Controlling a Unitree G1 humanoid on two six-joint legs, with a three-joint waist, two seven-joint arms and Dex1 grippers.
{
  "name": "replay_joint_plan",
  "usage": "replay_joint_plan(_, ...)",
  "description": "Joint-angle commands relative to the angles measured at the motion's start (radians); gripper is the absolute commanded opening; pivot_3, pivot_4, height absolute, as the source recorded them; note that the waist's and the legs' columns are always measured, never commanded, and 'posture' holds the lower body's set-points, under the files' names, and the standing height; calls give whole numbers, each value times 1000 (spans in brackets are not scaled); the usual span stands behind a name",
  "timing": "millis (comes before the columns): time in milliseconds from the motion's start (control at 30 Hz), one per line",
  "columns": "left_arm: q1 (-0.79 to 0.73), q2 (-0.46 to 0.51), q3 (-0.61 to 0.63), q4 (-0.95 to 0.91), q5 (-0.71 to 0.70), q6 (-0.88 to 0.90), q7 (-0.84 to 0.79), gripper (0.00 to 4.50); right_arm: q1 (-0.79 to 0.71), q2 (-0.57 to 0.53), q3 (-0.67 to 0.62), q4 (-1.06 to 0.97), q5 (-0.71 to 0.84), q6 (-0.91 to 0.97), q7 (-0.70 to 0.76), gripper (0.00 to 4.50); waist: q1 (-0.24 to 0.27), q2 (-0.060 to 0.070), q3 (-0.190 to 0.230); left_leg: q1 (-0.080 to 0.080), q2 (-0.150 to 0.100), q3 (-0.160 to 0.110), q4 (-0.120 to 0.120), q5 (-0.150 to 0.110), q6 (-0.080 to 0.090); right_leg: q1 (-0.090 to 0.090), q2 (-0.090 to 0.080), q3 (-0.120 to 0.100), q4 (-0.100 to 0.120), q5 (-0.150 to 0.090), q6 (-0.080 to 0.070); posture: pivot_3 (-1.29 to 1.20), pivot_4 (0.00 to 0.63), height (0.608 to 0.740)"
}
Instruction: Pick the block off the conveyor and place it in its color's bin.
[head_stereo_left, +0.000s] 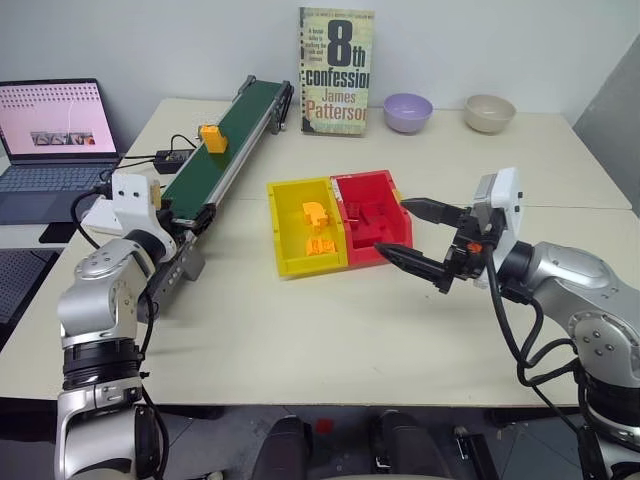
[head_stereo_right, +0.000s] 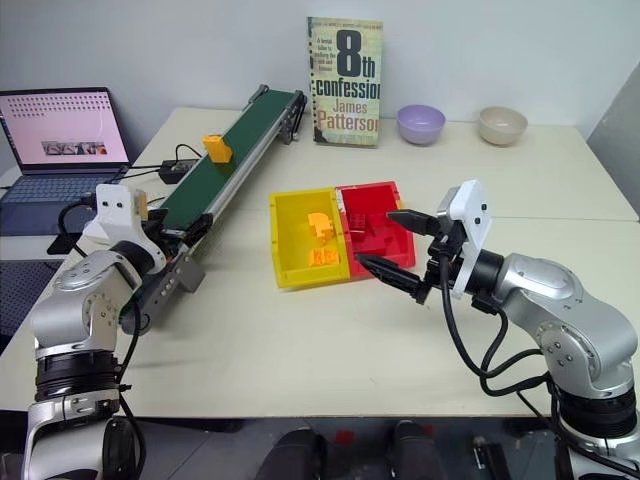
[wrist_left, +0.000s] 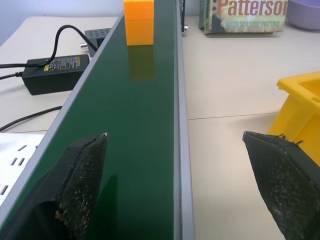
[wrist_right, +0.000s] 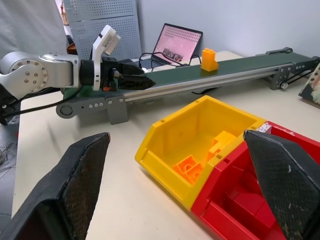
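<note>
Orange bricks (head_stereo_left: 313, 227) inside yellow bin (head_stereo_left: 283, 229)

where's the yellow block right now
The block sits upright on the conveyor, about midway along the belt on the robot's left, beyond the open left hand and left of the yellow bin.

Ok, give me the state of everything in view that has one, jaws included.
Block: upright on the belt, not held.
Left gripper: jaws open, empty, low over the belt's near end.
Right gripper: jaws open, empty, beside the red bin.
Yellow bin: open-topped, orange blocks inside.
Red bin: open-topped, red blocks inside.
Laptop: lid up, screen on.
Book: standing upright, closed.
</note>
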Motion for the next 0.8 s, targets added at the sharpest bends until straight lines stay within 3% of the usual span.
replay_joint_plan(33, -28, 11, 14, 5, 6, -32, 12, 4497, -23, -12, -13, -42, 35, -10, 11, 4500, 0, 0, 0, 0, 0, 0, 0, 0, 0, 0, 0, 0, 0, 0, 0, 0, 150, 740)
replay_joint_plan(800, -88, 11, 18, 98, 16, -101, 21, 4497, 5, -37, -24, -50, 72, -18, 12, 4500, 1, 0, 0, -1, 0, 0, 0, 0, 0, 0, -1, 0, -2, 0, 0, 0, 150, 740)
